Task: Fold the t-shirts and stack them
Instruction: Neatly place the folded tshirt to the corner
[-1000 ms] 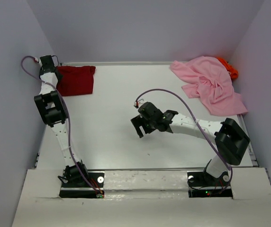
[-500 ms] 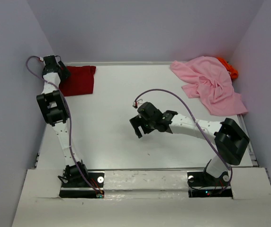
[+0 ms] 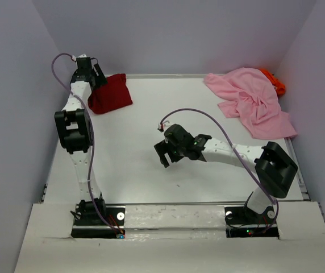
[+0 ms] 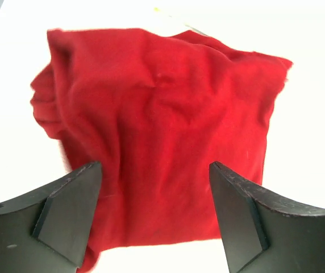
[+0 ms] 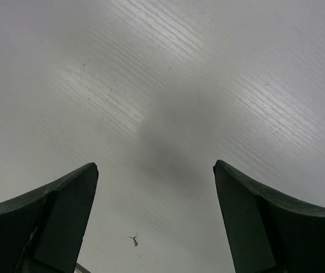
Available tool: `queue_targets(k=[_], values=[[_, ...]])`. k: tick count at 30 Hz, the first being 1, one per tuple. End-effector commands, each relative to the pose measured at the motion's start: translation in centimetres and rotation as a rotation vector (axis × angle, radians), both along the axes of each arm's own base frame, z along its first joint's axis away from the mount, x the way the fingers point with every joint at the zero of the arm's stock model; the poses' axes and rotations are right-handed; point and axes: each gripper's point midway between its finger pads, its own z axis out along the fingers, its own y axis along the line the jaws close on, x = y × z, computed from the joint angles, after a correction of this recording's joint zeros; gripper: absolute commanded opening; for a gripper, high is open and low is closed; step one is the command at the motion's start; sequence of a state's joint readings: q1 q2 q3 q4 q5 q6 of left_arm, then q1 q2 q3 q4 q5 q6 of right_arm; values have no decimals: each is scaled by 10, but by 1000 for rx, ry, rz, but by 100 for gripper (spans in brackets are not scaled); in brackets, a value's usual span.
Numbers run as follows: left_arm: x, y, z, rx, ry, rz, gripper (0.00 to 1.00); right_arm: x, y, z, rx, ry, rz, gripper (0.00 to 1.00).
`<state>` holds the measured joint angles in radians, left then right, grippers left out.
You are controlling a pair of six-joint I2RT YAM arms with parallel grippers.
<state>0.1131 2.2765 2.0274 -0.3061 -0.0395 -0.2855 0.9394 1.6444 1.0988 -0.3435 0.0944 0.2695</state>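
Pink t-shirt (image 3: 252, 103) lies crumpled at the far right, orange t-shirt (image 3: 275, 83) behind it. Dark red t-shirt (image 3: 111, 94), far left, has shifted right and bunched; it likely needs refolding. Left gripper (image 4: 154, 168), just released, stands apart above it. Right gripper (image 5: 154, 168) is apart mid-table.

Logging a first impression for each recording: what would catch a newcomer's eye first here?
The rumpled dark red t-shirt at the far left of the table stands out first, with the left pincer open right over it. Next comes the crumpled pink t-shirt sprawled at the far right, an orange t-shirt peeking out behind it. The right pincer hangs open over bare mid-table.
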Motion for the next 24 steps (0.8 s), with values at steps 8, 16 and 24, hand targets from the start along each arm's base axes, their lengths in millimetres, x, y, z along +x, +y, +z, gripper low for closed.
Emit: queue_targets(k=[8,16,24], values=[[-32,49,51,90,-79,110,86,-1,22,14,83,-26,42,89],[-14,-3,20,39,-42,6,85,-4,21,11,68,-27,48,89],[9,-50,1,-17,-42,-59,85,-3,19,5,44,-22,49,89]])
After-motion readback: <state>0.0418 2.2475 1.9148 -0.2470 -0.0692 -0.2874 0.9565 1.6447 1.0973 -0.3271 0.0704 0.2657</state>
